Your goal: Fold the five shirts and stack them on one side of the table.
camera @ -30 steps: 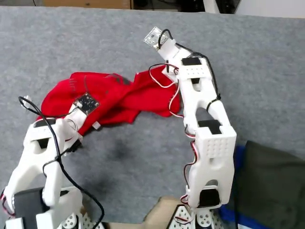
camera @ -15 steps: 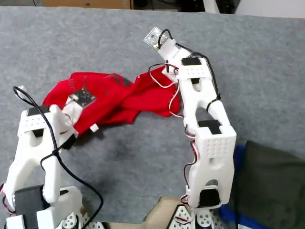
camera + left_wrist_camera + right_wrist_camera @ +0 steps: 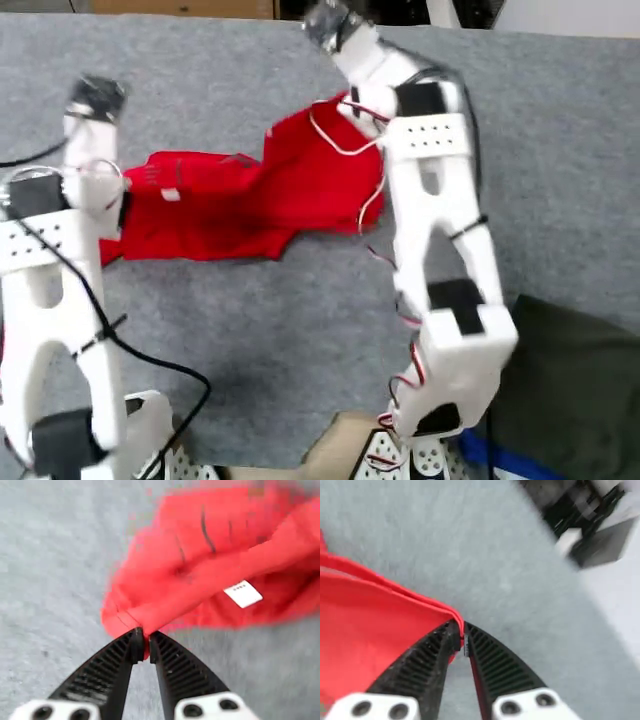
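Left gripper (image 3: 143, 639) is pinching the shirt (image 3: 200, 565) by a corner at its tips; right gripper (image 3: 462, 632) is nipping the hem. Cloth is lying bunched between both pairs of fingers (image 3: 115, 665). Best bet: drawing apart evenly, pinches tight, until it's flat.

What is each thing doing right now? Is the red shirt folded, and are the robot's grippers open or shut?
red shirt: not folded, rumpled, pinched at two edges, lying partly on the grey table.
left gripper: shut on the red shirt's edge.
right gripper: shut on the red shirt's edge.
dark cloth: lying by the table's edge, no gripper touching it.
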{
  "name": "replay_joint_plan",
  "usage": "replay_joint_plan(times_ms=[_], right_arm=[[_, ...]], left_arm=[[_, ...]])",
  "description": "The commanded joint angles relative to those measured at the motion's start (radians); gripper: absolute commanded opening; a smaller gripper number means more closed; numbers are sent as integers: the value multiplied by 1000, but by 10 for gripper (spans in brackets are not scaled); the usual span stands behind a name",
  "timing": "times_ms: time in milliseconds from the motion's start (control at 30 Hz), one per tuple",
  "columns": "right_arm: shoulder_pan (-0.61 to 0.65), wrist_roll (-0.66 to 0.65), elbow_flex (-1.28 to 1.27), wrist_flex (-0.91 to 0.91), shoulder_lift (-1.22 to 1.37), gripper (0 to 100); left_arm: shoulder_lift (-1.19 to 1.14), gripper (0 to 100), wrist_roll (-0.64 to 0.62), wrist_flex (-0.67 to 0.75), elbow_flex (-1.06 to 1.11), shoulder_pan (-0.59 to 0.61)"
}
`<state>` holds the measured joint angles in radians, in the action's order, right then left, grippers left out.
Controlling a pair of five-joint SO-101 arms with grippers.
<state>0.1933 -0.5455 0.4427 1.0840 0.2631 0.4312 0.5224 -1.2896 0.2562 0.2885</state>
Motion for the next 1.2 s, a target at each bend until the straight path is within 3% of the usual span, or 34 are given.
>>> replay_joint_plan(times_ms=[0, 267, 633, 1000, 1167], right_arm=[[5, 17, 130, 87, -228, 4], [-119, 118, 395, 115, -473, 4], [-139, 112, 733, 106, -562, 4], [-134, 57, 657, 199, -579, 4], [-81, 57, 527, 143, -530, 4]], left_arm=[[102, 18, -95, -23, -149, 5], [243, 19, -290, -28, -359, 28], [317, 19, -462, -28, -632, 239], [317, 19, -460, -54, -543, 292], [306, 19, -459, 66, -376, 288]])
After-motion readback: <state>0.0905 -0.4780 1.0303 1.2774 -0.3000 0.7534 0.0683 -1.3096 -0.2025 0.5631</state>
